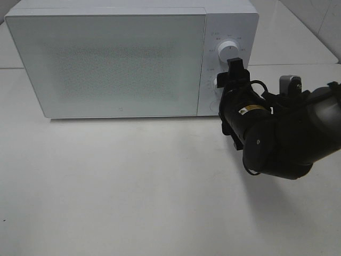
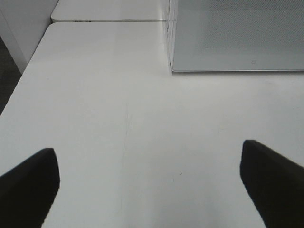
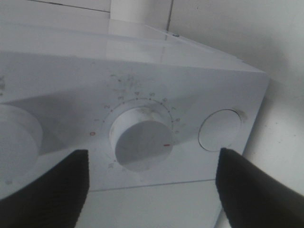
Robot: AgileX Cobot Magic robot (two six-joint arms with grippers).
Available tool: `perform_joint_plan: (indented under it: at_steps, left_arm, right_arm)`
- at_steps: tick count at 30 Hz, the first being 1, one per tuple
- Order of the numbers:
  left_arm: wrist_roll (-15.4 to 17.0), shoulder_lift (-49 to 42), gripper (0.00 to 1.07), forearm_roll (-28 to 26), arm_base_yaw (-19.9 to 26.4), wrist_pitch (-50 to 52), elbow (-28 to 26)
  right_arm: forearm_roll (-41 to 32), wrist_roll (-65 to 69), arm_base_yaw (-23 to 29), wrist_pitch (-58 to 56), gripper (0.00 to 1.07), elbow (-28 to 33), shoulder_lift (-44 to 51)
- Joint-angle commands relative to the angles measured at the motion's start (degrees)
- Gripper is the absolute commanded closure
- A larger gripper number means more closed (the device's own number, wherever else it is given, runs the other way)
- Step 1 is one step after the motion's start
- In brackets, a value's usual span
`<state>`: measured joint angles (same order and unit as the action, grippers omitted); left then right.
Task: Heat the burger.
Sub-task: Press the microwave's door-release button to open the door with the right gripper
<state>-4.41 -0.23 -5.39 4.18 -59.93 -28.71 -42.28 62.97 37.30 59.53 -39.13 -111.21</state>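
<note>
The burger shows in no view. The right hand (image 3: 152, 164) stands open astride the round white dial (image 3: 140, 142) of the boxy white microwave (image 1: 106, 64), gripping nothing; the left hand (image 2: 149, 166) gapes empty above the white surface (image 2: 118, 118).

White surface (image 1: 133, 186), matte, plain. Left wrist view shows faint thin scratch line across it and one tiny dark speck. White microwave (image 1: 106, 64) stands directly on it toward rear, door shut, control panel on its right side, narrow shadow under base. Broad bare area in front. Seam runs into microwave's side; second white slab (image 2: 109, 10) butts on behind.
</note>
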Motion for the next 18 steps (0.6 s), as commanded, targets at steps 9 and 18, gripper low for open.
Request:
perform_joint_plan:
  at_steps: [9,18]
  left_arm:
    - [0.40,-1.49,0.09,0.11,0.06,0.40,0.23]
    - [0.40,-1.49,0.09,0.11,0.06,0.40,0.23]
  right_arm:
    - [2.58,-30.42,-0.11,-17.99,0.34,2.98,11.00]
    - [11.92,-54.89,-6.13,-39.71,0.36,2.98,18.39]
